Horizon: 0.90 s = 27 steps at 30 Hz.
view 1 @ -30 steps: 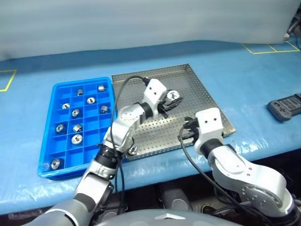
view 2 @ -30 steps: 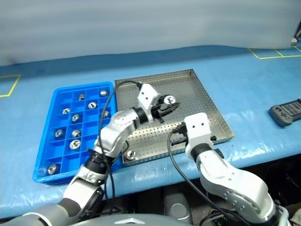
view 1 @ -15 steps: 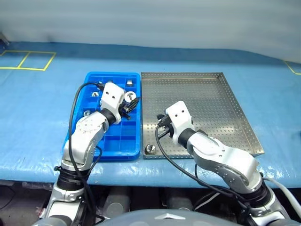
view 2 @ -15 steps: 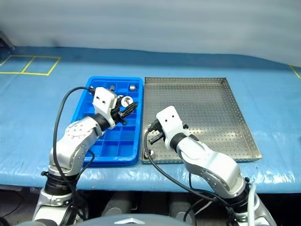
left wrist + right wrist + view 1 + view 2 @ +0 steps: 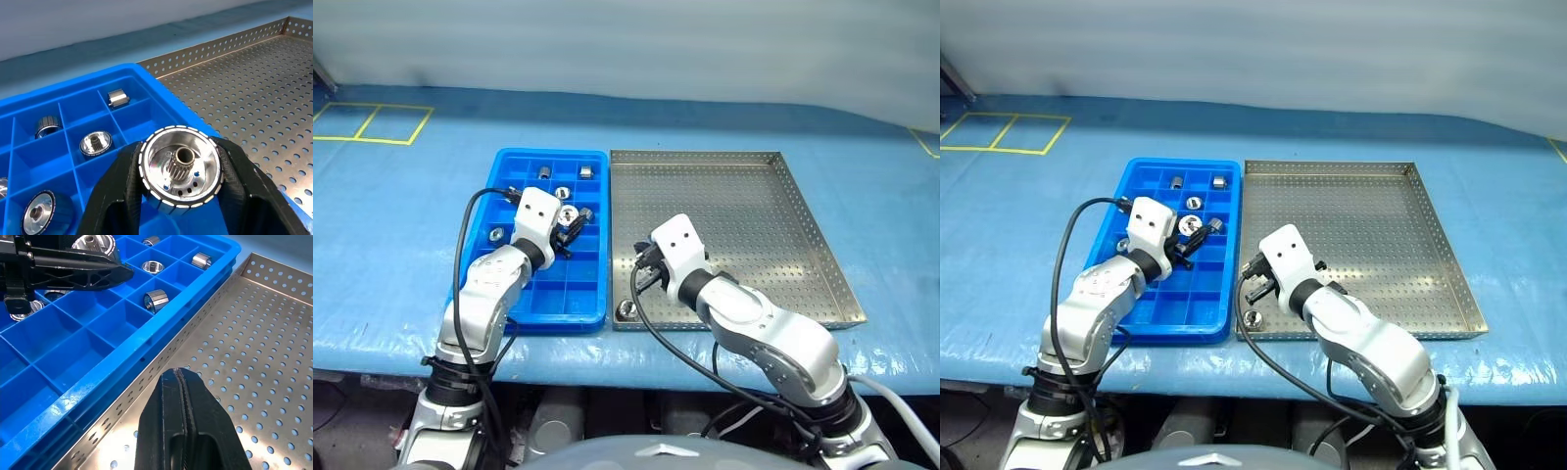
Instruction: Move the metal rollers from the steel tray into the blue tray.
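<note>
One small shiny silver metal roller [image 5: 626,309] is left lying in the near corner of the large perforated steel tray [image 5: 783,235], beside which the right gripper [image 5: 183,396] is held with its black fingers pressed together, empty. Just beyond, another ribbed, toothed-hub roller [image 5: 179,169] is pinched by the left gripper [image 5: 179,171] above the bright blue, grid-compartmented plastic tray [image 5: 504,294]. Several rollers are already seated in farther compartments, so the task is judged nearly done.

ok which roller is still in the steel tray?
The lone metal roller at the steel tray's near corner beside the blue tray. The others sit in blue compartments, bar one clamped in the left gripper.
</note>
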### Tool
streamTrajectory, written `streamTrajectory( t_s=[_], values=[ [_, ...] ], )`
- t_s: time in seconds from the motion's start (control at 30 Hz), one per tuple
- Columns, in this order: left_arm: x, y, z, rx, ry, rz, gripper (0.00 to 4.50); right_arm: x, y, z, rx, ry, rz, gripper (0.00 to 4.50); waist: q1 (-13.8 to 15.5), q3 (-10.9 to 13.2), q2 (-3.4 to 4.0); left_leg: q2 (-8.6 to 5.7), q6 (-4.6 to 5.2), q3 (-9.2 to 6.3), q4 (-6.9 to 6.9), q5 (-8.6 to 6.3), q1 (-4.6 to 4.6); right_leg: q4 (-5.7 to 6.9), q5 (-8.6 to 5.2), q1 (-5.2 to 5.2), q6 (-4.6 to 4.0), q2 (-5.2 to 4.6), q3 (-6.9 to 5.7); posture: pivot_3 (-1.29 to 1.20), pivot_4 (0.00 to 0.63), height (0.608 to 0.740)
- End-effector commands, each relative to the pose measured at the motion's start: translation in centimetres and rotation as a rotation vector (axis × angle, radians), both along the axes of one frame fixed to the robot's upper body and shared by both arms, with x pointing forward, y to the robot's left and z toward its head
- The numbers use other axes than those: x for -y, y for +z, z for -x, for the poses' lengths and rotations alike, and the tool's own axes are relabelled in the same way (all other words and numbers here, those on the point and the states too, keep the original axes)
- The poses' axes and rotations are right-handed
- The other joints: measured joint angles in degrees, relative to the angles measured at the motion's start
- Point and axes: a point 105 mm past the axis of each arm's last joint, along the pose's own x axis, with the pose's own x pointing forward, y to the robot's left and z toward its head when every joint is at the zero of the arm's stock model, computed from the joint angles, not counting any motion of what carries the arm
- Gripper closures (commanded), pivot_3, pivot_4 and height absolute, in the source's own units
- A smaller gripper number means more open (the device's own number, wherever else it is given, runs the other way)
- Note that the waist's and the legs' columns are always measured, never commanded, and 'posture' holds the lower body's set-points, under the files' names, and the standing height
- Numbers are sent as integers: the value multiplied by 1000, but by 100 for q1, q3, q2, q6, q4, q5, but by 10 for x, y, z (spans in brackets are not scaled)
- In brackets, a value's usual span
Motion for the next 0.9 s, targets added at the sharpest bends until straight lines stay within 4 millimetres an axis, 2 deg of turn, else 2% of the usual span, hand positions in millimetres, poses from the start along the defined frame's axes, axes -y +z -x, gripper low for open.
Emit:
streamTrajectory(
  t_s=[0.03,0.2,0.57,0.8,0.9],
  values=[
    [2,4,9,-3,-74,-15,2731,5,11,2,46,-20,-17,4500,-12,0,0,0,0,0,0,0,0,0,0,0,0,0,0,179,150,740],
    [-3,-4,18,-60,-131,-63,2731,7,12,2,46,-33,-18,4500,-81,0,0,1,0,1,-2,0,0,1,-2,-3,-3,-2,-2,163,150,740],
    [9,-11,38,-131,-281,-85,2731,7,11,2,44,-48,-25,4500,-100,1,1,2,-1,0,-4,0,-1,-1,-3,-5,-5,-7,-8,157,150,740],
    [4,-17,42,-170,-292,-127,2731,7,10,3,40,-54,-29,4500,-101,1,2,2,-1,-1,-7,0,-1,-1,-6,-6,-8,-10,-15,151,150,740],
    [9,-20,46,-186,-329,-133,2731,7,10,4,39,-57,-29,4500,-101,1,2,1,-1,-1,-7,0,-4,-4,-6,-6,-8,-13,-17,145,150,740]
  ],
)
